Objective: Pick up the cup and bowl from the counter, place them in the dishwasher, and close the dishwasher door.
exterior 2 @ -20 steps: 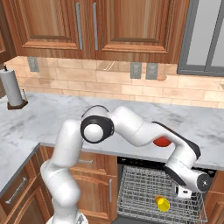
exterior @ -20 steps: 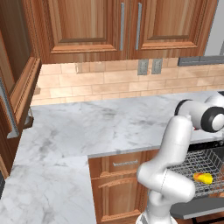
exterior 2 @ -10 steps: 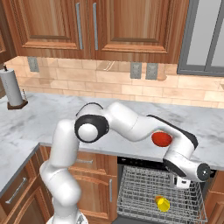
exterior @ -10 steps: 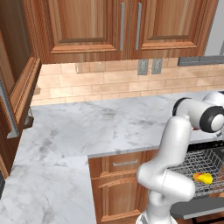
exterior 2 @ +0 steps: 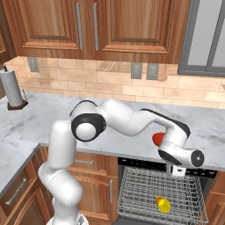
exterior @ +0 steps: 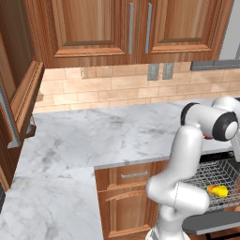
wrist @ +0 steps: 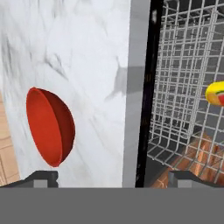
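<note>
The red bowl [wrist: 49, 127] rests on the white marble counter [wrist: 92, 65], close to the edge over the dishwasher; its rim [exterior 2: 156, 139] peeks out behind my hand. The yellow cup [exterior 2: 163, 204] lies on its side in the grey wire rack [exterior 2: 140, 193] of the dishwasher, and it also shows from the left [exterior: 217, 191] and from the hand [wrist: 215, 94]. My gripper [wrist: 113, 179] is open with nothing between its fingers. It hangs above the counter's front edge [exterior 2: 177, 170], between bowl and rack. The dishwasher door [exterior: 213, 226] is folded down.
A paper towel roll [exterior 2: 13, 88] stands at the far left of the counter. Wooden wall cabinets [exterior 2: 110, 26] hang above the tiled backsplash. Wooden drawers [exterior: 129, 187] sit left of the dishwasher. A tall wooden cabinet [exterior: 14, 103] bounds the left side.
My hand has risen from above the rack up to counter-edge height and shifted slightly left toward the red bowl. The cup has stayed in the rack.
</note>
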